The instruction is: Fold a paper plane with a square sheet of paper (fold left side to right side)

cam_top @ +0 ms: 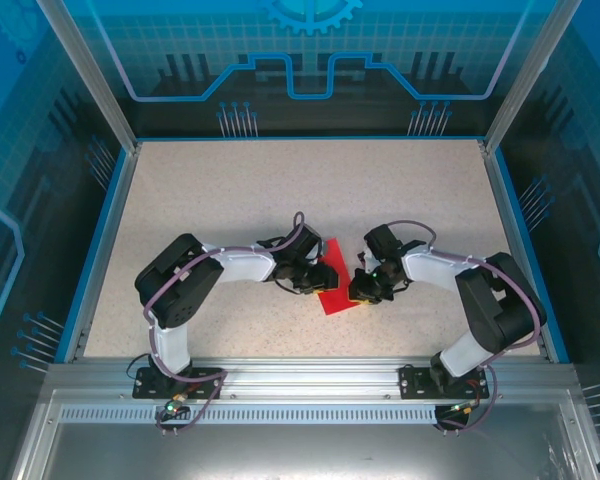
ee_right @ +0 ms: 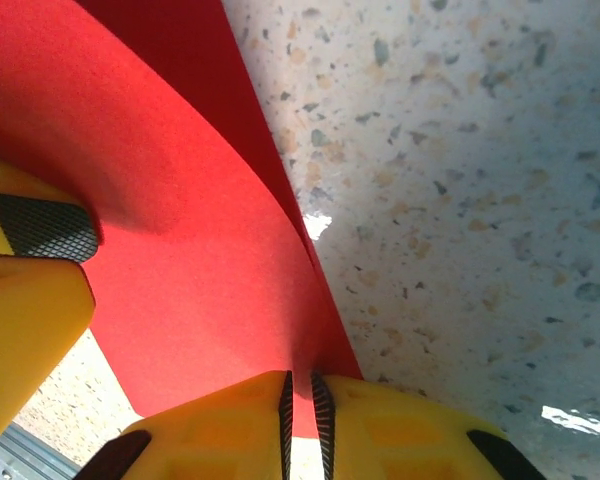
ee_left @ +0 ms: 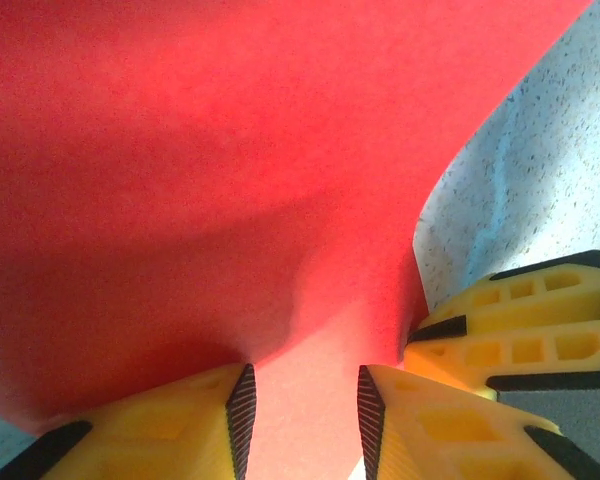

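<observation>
The square sheet of paper [cam_top: 336,285] is bright red and lies between my two grippers at the table's middle, bowed upward rather than flat. A paper plane is out of view. My right gripper [ee_right: 300,385] is shut on the sheet's [ee_right: 180,230] near edge, and the paper rises from its pads in a curve. My left gripper [ee_left: 302,385] stands open, its fingers [ee_left: 235,400] apart with the red sheet [ee_left: 200,170] running between and beyond them. The right gripper's yellow fingers [ee_left: 520,335] sit close beside the left one, which appears as [cam_top: 308,277] from above, opposite the right gripper [cam_top: 365,288].
The speckled tabletop [cam_top: 240,190] spreads wide behind and to both sides of the paper. A blue rim [cam_top: 100,240] and metal frame posts bound it. Both arms bend inward from their bases at the near rail [cam_top: 300,375].
</observation>
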Robot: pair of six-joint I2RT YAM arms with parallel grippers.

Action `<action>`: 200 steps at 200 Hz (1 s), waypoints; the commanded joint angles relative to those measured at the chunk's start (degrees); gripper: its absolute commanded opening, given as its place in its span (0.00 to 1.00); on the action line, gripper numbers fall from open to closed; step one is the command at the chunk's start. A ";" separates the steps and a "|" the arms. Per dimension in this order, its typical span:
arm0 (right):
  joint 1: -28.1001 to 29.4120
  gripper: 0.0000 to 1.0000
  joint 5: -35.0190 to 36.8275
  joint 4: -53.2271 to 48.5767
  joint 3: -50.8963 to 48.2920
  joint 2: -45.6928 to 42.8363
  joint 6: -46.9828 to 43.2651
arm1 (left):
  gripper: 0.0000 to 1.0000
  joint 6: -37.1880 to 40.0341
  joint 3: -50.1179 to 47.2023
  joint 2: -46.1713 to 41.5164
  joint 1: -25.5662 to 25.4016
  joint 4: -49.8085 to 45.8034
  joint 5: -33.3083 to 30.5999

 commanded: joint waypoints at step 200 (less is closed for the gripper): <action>0.69 0.18 4.90 -4.58 -3.43 0.96 1.30 | 0.44 9.16 16.86 11.28 15.37 -6.61 -3.17</action>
